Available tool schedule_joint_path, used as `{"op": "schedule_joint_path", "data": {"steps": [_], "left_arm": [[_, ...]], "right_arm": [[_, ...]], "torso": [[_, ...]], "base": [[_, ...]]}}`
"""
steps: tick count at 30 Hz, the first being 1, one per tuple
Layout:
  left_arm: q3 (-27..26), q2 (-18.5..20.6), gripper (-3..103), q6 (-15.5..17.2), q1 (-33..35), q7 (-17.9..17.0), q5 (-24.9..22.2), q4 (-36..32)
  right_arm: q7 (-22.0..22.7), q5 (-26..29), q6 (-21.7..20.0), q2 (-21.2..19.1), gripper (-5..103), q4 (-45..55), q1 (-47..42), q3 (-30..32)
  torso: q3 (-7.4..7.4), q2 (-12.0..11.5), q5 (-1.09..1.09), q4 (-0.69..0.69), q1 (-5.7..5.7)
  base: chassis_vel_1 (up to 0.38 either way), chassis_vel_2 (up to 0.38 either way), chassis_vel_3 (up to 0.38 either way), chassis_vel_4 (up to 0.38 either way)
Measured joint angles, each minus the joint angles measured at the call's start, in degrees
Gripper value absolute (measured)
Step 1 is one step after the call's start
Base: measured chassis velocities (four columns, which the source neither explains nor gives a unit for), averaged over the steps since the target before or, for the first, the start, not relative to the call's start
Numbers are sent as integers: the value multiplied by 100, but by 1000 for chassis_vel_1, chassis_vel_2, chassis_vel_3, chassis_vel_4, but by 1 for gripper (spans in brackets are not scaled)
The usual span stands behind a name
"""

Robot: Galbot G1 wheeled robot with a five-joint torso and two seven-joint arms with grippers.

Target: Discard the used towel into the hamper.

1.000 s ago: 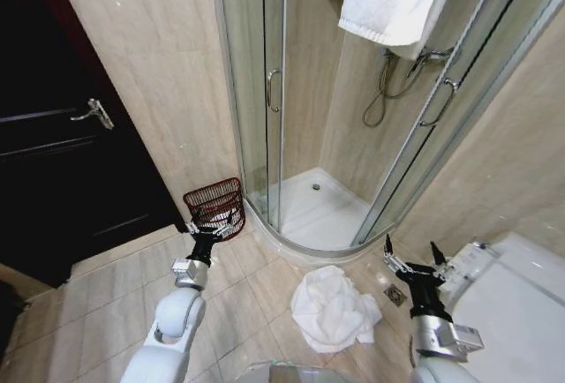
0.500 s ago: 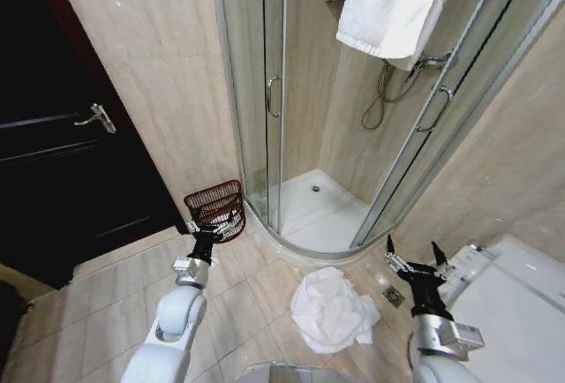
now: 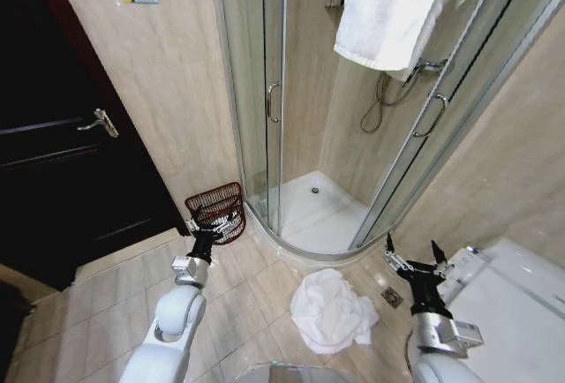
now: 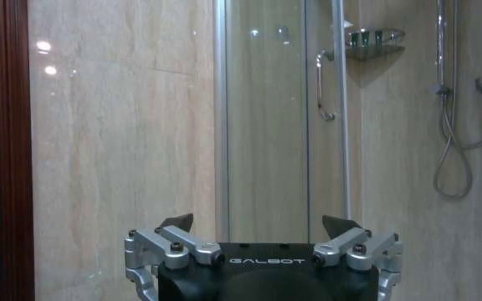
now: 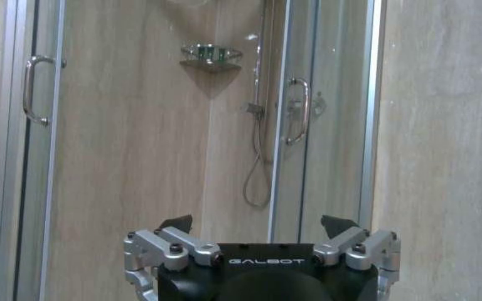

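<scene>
Standing in the corner, the glass shower stall [image 3: 309, 136] anchors the room, with a white towel [image 3: 331, 310] crumpled on the tiled floor just outside its curved base. The hamper [image 3: 216, 208] sits against the wall beside the stall's door. The left gripper [image 3: 214, 225] hangs in front of the hamper, fingers spread and empty, while the right gripper [image 3: 412, 256] is raised beyond the towel, fingers likewise apart.
</scene>
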Motion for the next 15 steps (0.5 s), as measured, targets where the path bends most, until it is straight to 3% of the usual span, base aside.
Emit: {"op": "schedule_joint_path", "data": {"steps": [15], "left_arm": [[29,-31,100,3,-12,-9,12,9]], "right_arm": [[-7,42,-19,-40,100,-7,47,39]], "torso": [[248,453,0,0,206]], "base": [[0,0,0,0]]}}
